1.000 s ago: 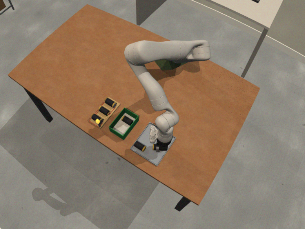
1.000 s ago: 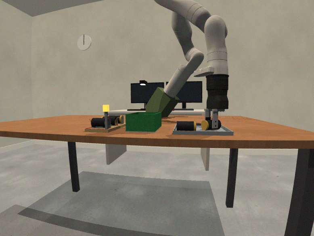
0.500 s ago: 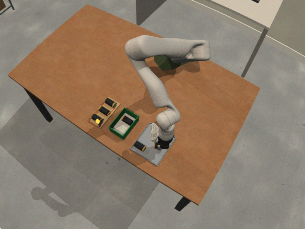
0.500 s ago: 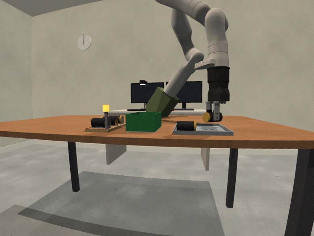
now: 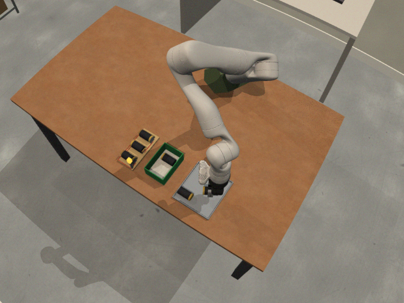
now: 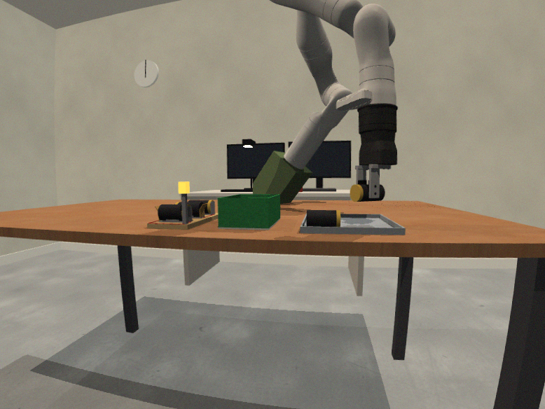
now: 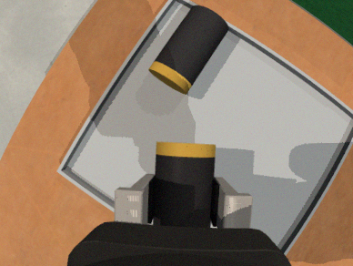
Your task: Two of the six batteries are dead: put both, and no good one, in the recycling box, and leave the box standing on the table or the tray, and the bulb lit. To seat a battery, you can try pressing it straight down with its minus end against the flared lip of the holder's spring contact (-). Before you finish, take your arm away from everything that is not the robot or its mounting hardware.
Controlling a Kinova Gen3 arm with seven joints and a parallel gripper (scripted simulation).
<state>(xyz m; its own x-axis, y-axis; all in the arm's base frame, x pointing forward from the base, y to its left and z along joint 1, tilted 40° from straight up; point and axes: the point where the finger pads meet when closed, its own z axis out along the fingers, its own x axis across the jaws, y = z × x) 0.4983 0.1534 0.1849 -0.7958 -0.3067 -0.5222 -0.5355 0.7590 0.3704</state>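
Observation:
My gripper (image 5: 209, 192) (image 6: 368, 190) (image 7: 183, 193) is shut on a black battery (image 5: 204, 190) (image 6: 357, 192) (image 7: 185, 168) with a yellow end. It holds the battery level, a little above the grey tray (image 5: 209, 206) (image 6: 365, 230) (image 7: 272, 107). A second battery (image 5: 185, 193) (image 6: 323, 218) (image 7: 188, 47) lies on the tray's left part. The green recycling box (image 5: 156, 176) (image 6: 249, 212) stands on the table left of the tray, with one battery (image 5: 168, 159) inside. The holder board (image 5: 155, 140) (image 6: 174, 225) carries three batteries (image 5: 138, 146). Its bulb (image 5: 131, 160) (image 6: 183, 186) glows yellow.
The arm's green base block (image 5: 216, 81) (image 6: 281, 176) stands behind the box and tray. The tray lies near the table's front edge (image 5: 196, 224). Two monitors (image 6: 255, 160) stand on a desk beyond the table.

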